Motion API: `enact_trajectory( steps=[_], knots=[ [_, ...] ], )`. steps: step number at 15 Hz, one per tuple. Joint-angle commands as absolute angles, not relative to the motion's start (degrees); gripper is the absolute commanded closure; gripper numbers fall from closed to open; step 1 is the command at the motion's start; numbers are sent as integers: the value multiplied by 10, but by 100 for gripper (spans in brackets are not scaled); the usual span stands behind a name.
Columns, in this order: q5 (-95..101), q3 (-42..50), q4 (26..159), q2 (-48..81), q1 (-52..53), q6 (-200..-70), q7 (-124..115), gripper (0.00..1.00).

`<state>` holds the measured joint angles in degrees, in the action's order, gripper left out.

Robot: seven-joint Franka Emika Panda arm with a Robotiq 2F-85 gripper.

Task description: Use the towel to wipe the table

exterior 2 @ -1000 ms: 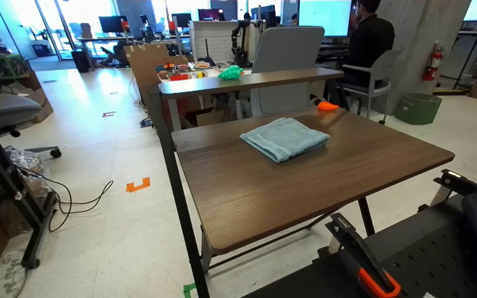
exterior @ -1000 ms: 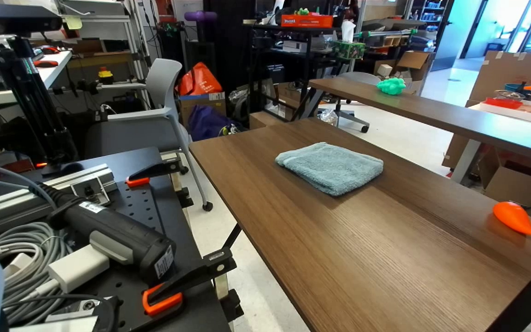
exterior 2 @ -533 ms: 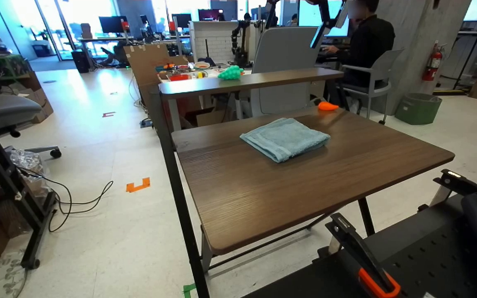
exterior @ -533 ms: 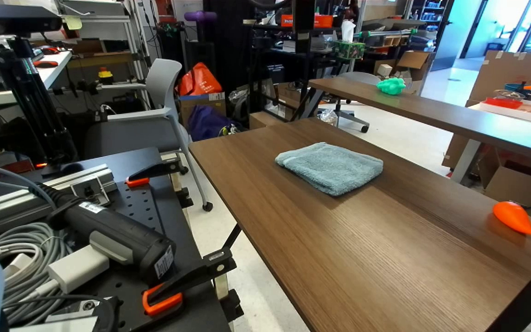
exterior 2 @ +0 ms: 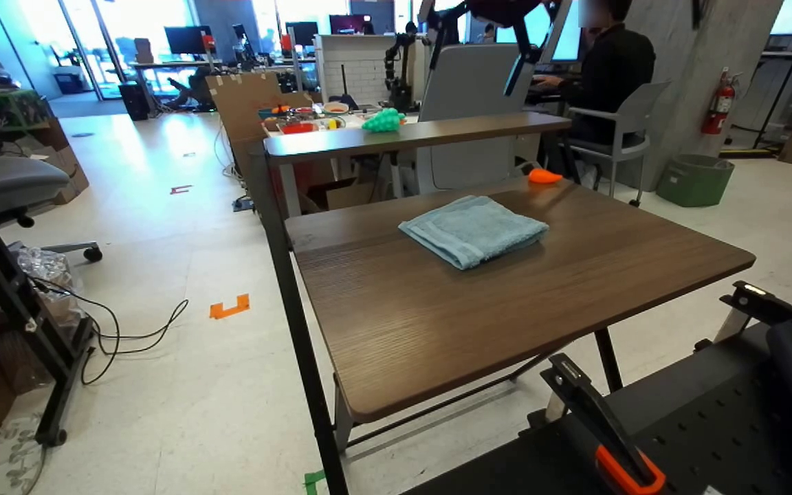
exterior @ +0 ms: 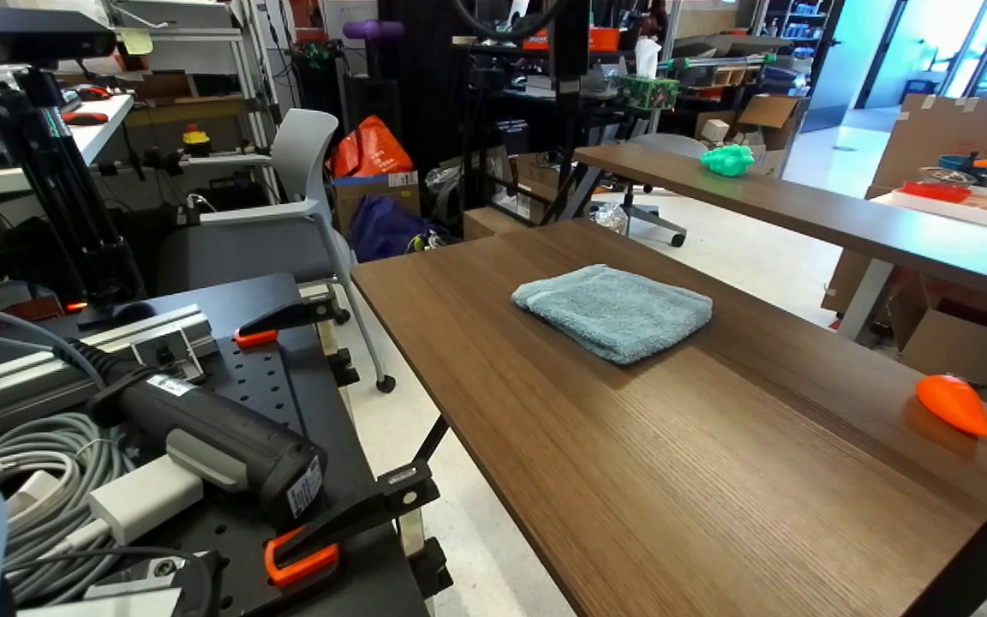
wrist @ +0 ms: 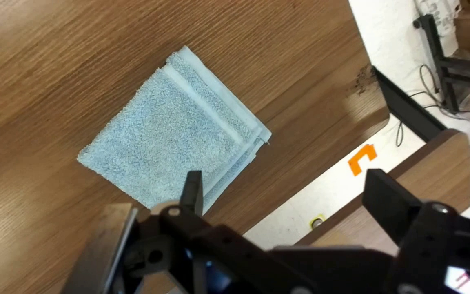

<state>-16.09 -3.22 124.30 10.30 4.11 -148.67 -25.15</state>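
Observation:
The towel is a folded grey-blue cloth lying flat on the dark brown table. It shows in both exterior views (exterior: 613,313) (exterior 2: 473,230) and in the wrist view (wrist: 165,130). The table (exterior: 493,377) (exterior 2: 437,323) also fills much of the wrist view (wrist: 35,81). My gripper (exterior 2: 471,77) is open and empty, high above the table and apart from the towel. In the wrist view its fingers (wrist: 284,179) are spread wide, and one fingertip overlaps the towel's lower corner. In an exterior view only a dark lower part of the gripper (exterior: 569,60) shows at the top.
A raised brown shelf (exterior: 810,214) (exterior 2: 437,130) runs along the table's far side, with a green object (exterior: 726,160) (exterior 2: 382,120) on it. A small orange object (exterior: 954,404) (exterior 2: 544,177) lies at one table end. A black cart with clamps (exterior: 305,548) stands beside the table.
My gripper has come into view from above in both exterior views and moved clearly lower. The towel and the table have not moved.

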Motion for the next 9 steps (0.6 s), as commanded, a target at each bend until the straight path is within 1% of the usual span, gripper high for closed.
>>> enact_trajectory(
  steps=[1,4,6,9],
  knots=[
    [-104,2,1131,246,66,-1518,-372,0],
    [-99,44,1033,354,87,-1498,-463,0],
    [-111,56,968,422,87,-1486,-499,0],
    [-118,62,899,488,82,-1463,-543,0]
  ],
)
